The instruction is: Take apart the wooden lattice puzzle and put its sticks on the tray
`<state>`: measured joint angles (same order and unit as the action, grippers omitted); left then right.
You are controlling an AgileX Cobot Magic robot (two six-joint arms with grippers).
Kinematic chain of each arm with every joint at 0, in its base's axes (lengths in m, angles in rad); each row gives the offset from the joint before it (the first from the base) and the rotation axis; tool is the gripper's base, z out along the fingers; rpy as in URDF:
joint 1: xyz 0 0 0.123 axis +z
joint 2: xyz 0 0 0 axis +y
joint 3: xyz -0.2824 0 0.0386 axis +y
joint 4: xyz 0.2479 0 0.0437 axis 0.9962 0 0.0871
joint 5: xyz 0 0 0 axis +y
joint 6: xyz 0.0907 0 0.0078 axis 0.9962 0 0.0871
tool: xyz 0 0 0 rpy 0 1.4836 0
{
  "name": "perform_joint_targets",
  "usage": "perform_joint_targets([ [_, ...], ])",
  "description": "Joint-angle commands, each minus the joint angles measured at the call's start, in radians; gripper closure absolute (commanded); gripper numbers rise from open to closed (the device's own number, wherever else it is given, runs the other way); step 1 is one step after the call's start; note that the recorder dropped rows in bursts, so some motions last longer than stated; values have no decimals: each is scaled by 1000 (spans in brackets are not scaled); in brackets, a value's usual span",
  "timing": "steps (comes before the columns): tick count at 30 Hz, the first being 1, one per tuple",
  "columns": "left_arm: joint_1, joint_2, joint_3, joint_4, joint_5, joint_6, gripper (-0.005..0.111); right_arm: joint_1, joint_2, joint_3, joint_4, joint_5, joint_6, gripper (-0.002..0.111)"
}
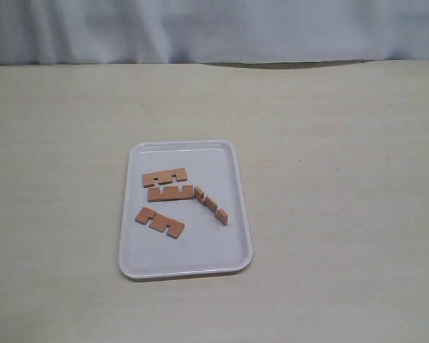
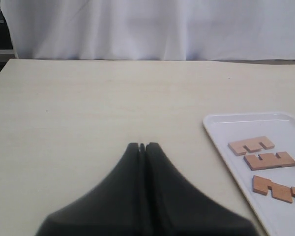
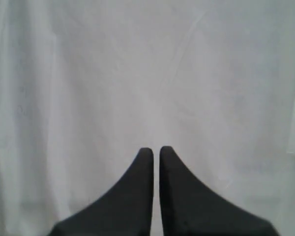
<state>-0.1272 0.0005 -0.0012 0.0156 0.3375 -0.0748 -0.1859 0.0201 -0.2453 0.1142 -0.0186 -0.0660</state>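
Note:
The white tray (image 1: 132, 236) lies in the middle of the table. Several separate reddish-brown notched sticks lie on it: one at the back (image 1: 164, 176), one just in front of it (image 1: 170, 193), one slanted on its edge at the right (image 1: 211, 206), one nearer the front (image 1: 159, 222). No assembled lattice puzzle shows. Neither arm appears in the exterior view. In the left wrist view my left gripper (image 2: 142, 145) is shut and empty above bare table, with the tray (image 2: 217, 135) and sticks (image 2: 251, 145) off to one side. My right gripper (image 3: 156, 150) is shut with a thin gap, facing only white cloth.
A white cloth backdrop (image 1: 214, 28) hangs along the table's far edge. The pale tabletop (image 1: 343, 179) stretches wide on both sides of the tray.

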Motion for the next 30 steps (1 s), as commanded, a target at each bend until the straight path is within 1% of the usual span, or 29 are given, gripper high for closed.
perform_joint_targets([
  [1,-3,-1,1,0,-15,2,107,3,-20,-1,4,-21,1,104],
  [5,-3,-1,1,0,-15,2,107,3,-20,-1,4,-9,1,104],
  [7,-3,-1,1,0,-13,2,107,3,-20,1,4,41,1,104],
  [8,-3,-1,1,0,-13,2,107,3,-20,10,4,103,1,104],
  [10,-3,-1,1,0,-13,2,107,3,-20,37,4,118,1,104],
  [12,-3,-1,1,0,-13,2,107,3,-20,84,4,118,8,104],
  [15,-3,-1,1,0,-13,2,107,3,-20,209,4,84,28,104],
  [17,-3,-1,1,0,-13,2,107,3,-20,245,4,69,24,104],
  [18,-3,-1,1,0,-13,2,107,3,-20,245,7,131,42,104],
  [20,-1,-1,1,0,-13,2,107,3,-20,245,-3,136,115,104],
  [21,-1,-1,1,0,-13,2,107,3,-20,245,-17,160,118,104],
  [22,-1,-1,1,0,-13,2,107,3,-20,245,-73,222,118,104],
  [30,-1,-1,1,0,-13,2,107,3,-20,245,-73,246,134,104],
])
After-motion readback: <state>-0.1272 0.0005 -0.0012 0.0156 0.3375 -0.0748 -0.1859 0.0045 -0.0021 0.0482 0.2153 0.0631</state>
